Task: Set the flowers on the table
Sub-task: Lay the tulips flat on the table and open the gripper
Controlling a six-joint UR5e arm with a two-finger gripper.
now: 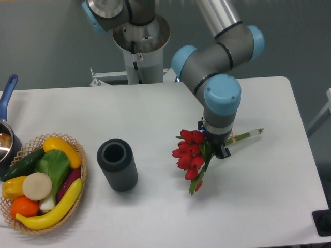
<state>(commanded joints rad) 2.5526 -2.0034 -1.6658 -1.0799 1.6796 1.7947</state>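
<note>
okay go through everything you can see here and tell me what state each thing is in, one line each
flowers: held by the tool, lying nearly flat, low over the table; contact unclear.
tool: shut on the flower stems, pointing down.
vase: upright, empty, standing apart from the flowers.
wicker basket: full of fruit and vegetables, at the left edge.
pot: at the far left, partly out of frame.

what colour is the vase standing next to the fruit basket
Dark grey, ribbed vase; the fixed camera view shows it clearly.
</note>
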